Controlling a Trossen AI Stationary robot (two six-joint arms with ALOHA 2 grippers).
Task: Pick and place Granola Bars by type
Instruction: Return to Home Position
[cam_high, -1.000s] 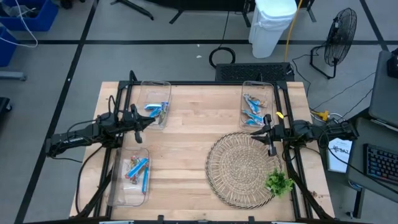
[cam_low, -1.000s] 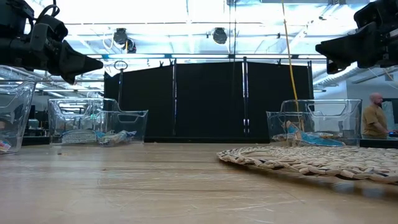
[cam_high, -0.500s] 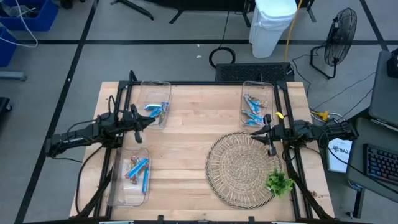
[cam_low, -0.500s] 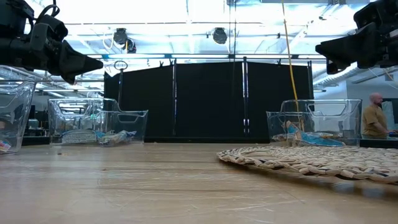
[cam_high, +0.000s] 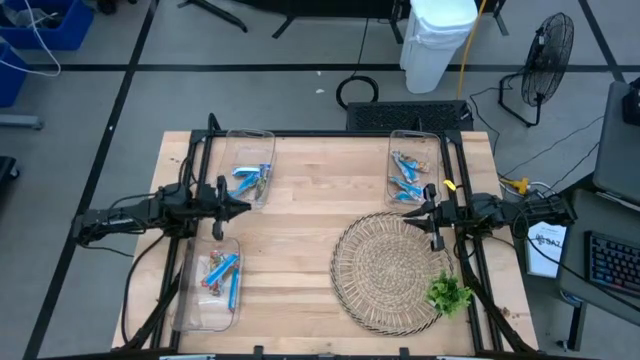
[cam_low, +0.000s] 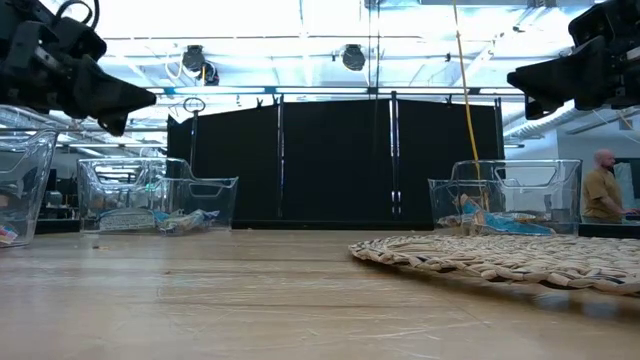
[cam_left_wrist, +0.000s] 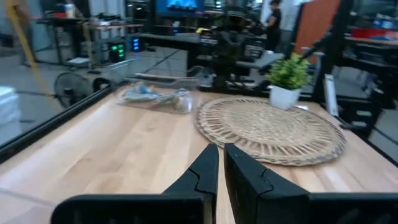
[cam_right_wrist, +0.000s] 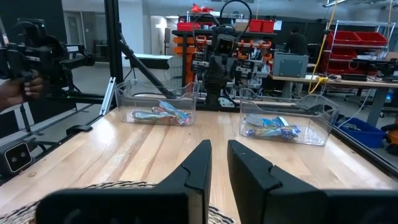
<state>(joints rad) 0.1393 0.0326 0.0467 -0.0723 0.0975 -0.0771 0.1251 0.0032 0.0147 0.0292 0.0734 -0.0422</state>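
Observation:
The Granola Bars lie in three clear bins: blue and mixed ones in the far left bin (cam_high: 252, 177), multicoloured and blue ones in the near left bin (cam_high: 222, 270), blue ones in the far right bin (cam_high: 405, 180). My left gripper (cam_high: 243, 206) hovers level above the table between the two left bins, shut and empty (cam_left_wrist: 220, 149). My right gripper (cam_high: 408, 212) hovers level over the far edge of the woven mat (cam_high: 395, 270), below the far right bin, shut with only a slit between its fingers (cam_right_wrist: 217, 148), holding nothing.
The round woven mat lies on the table's near right, with a green leafy sprig (cam_high: 448, 293) at its right rim. Bare wood spans the middle of the table (cam_high: 300, 230). A black frame runs along the table's edges. A person stands far off in the room (cam_low: 603, 190).
My left gripper has turned a little where it hovers, its tip swinging toward the table's near edge. It stays shut and at the same height. The right arm and the bars have kept still.

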